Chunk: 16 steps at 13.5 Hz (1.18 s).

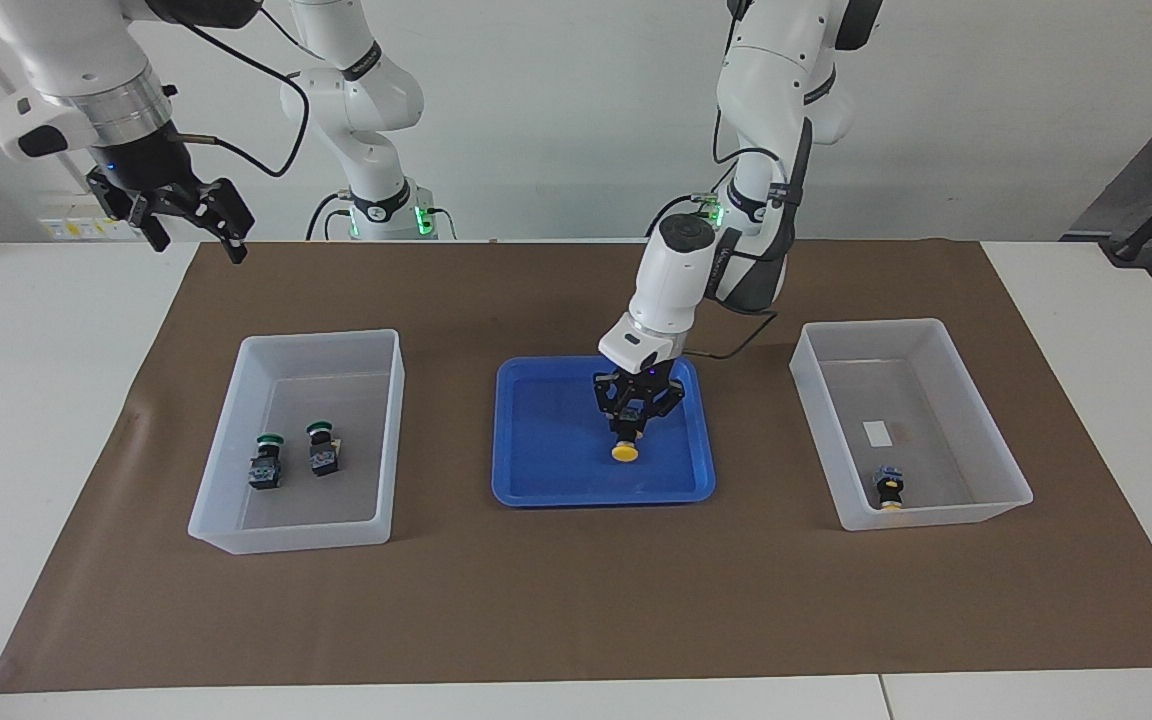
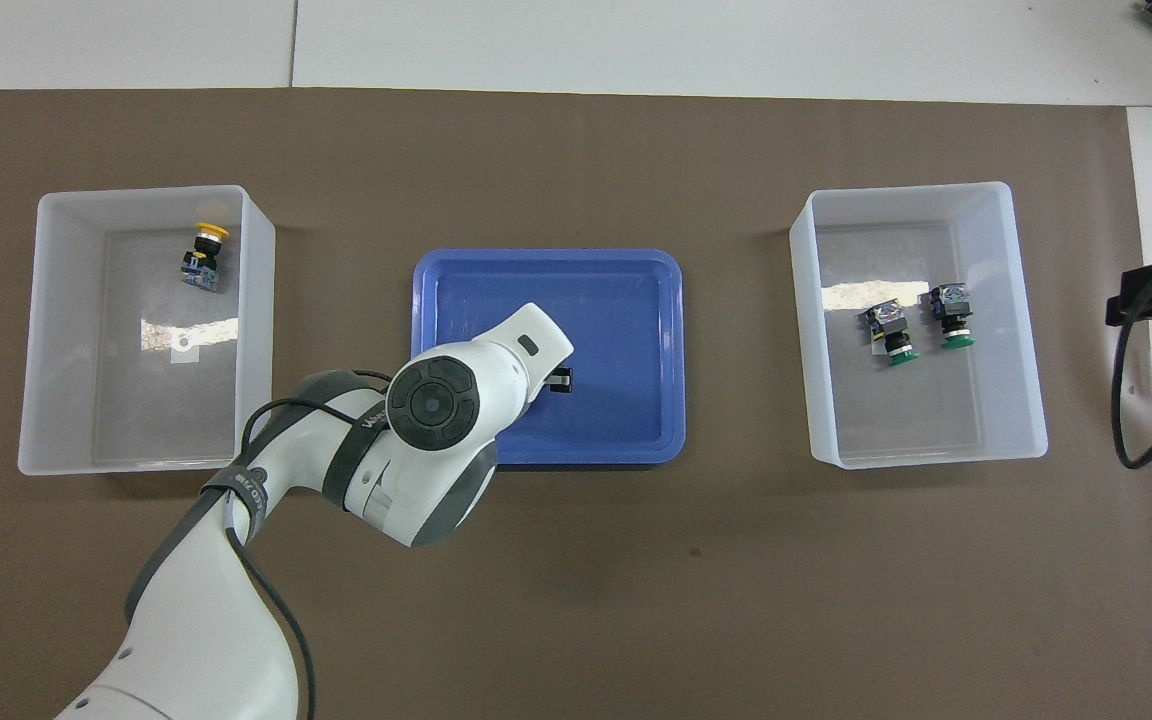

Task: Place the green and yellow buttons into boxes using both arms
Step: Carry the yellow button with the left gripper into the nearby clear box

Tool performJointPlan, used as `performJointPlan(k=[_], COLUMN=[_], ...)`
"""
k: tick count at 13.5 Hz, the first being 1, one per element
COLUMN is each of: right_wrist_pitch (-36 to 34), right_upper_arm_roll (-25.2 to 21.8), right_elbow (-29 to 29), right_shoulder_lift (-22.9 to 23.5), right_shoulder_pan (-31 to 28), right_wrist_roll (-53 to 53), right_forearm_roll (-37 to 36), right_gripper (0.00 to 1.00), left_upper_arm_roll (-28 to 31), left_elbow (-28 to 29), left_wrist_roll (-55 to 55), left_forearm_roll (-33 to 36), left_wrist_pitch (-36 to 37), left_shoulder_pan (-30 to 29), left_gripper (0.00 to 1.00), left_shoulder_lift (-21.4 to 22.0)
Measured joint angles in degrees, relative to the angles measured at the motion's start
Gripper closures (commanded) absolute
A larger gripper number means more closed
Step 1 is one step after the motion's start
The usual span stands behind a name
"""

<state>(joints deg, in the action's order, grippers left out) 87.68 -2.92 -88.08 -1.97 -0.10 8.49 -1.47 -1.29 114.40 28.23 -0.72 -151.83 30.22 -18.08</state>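
My left gripper [image 1: 626, 432] is down in the blue tray [image 1: 546, 450], shut on the dark body of a yellow button [image 1: 624, 452]; in the overhead view the arm hides both. A second yellow button [image 1: 889, 490] [image 2: 202, 255] lies in the box [image 1: 876, 326] [image 2: 141, 192] toward the left arm's end. Two green buttons [image 1: 266, 460] [image 1: 322, 448] lie side by side in the box [image 1: 321, 338] [image 2: 901, 190] toward the right arm's end; both show in the overhead view [image 2: 891, 335] [image 2: 951, 318]. My right gripper [image 1: 194, 238] is open and empty, raised near the mat's side edge.
A brown mat [image 1: 576, 600] covers the table's middle, with the blue tray [image 2: 626, 300] between the two boxes. A white sticker [image 1: 878, 433] lies on the floor of the box toward the left arm's end. White table shows around the mat.
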Motion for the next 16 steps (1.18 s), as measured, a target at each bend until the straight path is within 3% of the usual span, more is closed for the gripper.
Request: performJointPlan(k=[6, 16], right_wrist_pitch=[-0.28, -0.82], right_upper_arm_roll=[0.12, 0.30], right_elbow=[0.03, -0.21], right_shoulder_lift=[-0.07, -0.35], right_shoulder_pan=[1.21, 1.56], right_wrist_roll=[0.00, -0.28], right_forearm_roll=[0.00, -0.02], right_gripper=[0.00, 0.00], left_upper_arm_roll=[0.33, 0.32], left_elbow=[-0.25, 0.47], left_wrist_roll=[-2.65, -30.72], left_forearm_roll=[0.01, 0.07], left_wrist_pitch=[2.68, 2.97], left_shoulder_pan=[-11.55, -32.62], left_gripper=[1.00, 1.00], left_shoulder_lift=[7.39, 7.71])
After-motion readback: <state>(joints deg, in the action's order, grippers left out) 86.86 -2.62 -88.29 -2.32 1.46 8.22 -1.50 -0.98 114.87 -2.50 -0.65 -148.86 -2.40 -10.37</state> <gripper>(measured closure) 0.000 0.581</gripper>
